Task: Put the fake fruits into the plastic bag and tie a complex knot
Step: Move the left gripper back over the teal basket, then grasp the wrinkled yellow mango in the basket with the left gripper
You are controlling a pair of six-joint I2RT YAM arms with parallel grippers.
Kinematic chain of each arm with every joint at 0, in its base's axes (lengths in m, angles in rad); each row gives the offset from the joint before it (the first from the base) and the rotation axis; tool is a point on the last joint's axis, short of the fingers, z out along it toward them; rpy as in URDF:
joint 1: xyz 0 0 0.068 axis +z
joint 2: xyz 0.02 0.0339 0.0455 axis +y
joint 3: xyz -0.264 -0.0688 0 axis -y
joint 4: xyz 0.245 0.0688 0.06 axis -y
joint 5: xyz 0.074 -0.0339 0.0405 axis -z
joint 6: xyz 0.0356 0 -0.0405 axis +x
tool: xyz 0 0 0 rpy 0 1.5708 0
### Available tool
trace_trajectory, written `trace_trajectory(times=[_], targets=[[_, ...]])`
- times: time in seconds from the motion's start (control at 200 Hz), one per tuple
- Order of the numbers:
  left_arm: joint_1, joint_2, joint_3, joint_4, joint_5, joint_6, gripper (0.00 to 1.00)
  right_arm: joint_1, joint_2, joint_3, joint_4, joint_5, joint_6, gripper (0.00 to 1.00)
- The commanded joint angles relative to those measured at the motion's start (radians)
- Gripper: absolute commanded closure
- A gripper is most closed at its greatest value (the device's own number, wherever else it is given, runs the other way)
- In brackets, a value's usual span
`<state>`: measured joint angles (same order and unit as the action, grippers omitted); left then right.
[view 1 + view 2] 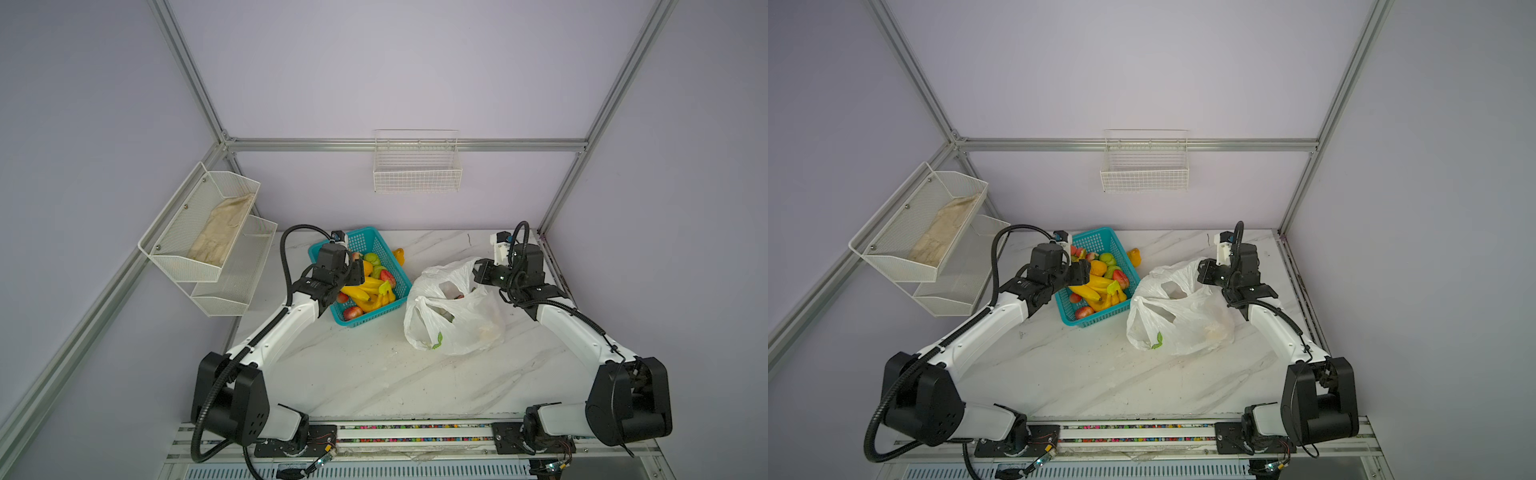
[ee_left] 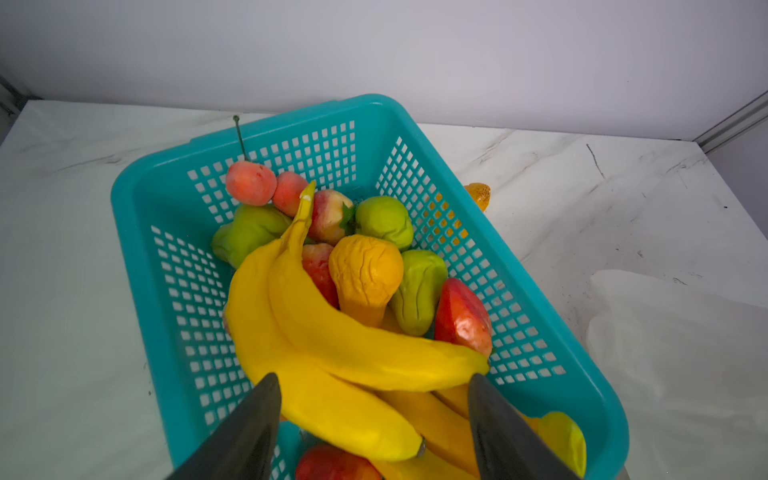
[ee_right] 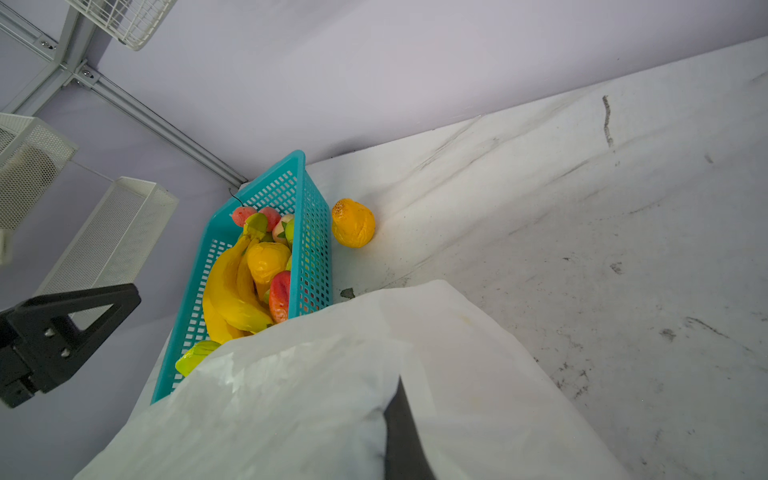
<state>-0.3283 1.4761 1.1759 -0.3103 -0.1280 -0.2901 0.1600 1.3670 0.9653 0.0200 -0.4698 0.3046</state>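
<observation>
The fake fruits, among them yellow bananas [image 2: 332,332], green pears, an orange one and red ones, lie heaped in a teal lattice basket [image 2: 257,124]. My left gripper [image 2: 374,399] hangs open just above the basket, and its dark fingers [image 2: 257,415] straddle the bananas in both top views [image 1: 355,270] [image 1: 1081,272]. One yellow-orange fruit [image 3: 353,224] lies on the table to the right of the basket. The plastic bag [image 1: 457,316] sits to the right of the basket with its mouth open upward. My right gripper [image 1: 478,272] is shut on the bag's far rim [image 3: 332,395]. No knot shows.
Two white mesh racks [image 1: 208,232] hang on the left wall, the upper one holding a beige cloth [image 1: 220,232]. A white wire basket [image 1: 417,166] hangs on the back wall. The marble table [image 1: 374,374] runs to a rail at the front edge.
</observation>
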Motion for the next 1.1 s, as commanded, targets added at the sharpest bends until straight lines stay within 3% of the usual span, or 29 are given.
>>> trace_trajectory(times=[0.0, 0.095, 0.325, 0.765, 1.095], targets=[[0.003, 0.092, 0.201, -0.084, -0.009, 0.121, 0.3, 0.005, -0.01, -0.016, 0.035, -0.007, -0.014, 1.0], [0.007, 0.174, 0.295, -0.138, -0.033, 0.155, 0.3, 0.005, -0.001, -0.014, 0.041, -0.01, -0.012, 1.0], [0.009, 0.367, 0.522, -0.296, 0.043, 0.233, 0.3, 0.005, 0.026, -0.007, 0.031, -0.006, -0.015, 1.0], [0.031, 0.67, 0.888, -0.589, 0.059, 0.37, 0.15, 0.004, 0.011, -0.025, 0.02, 0.027, -0.011, 1.0], [0.041, 0.812, 1.025, -0.714, 0.073, 0.375, 0.15, 0.004, -0.009, -0.022, 0.012, 0.027, -0.015, 1.0]])
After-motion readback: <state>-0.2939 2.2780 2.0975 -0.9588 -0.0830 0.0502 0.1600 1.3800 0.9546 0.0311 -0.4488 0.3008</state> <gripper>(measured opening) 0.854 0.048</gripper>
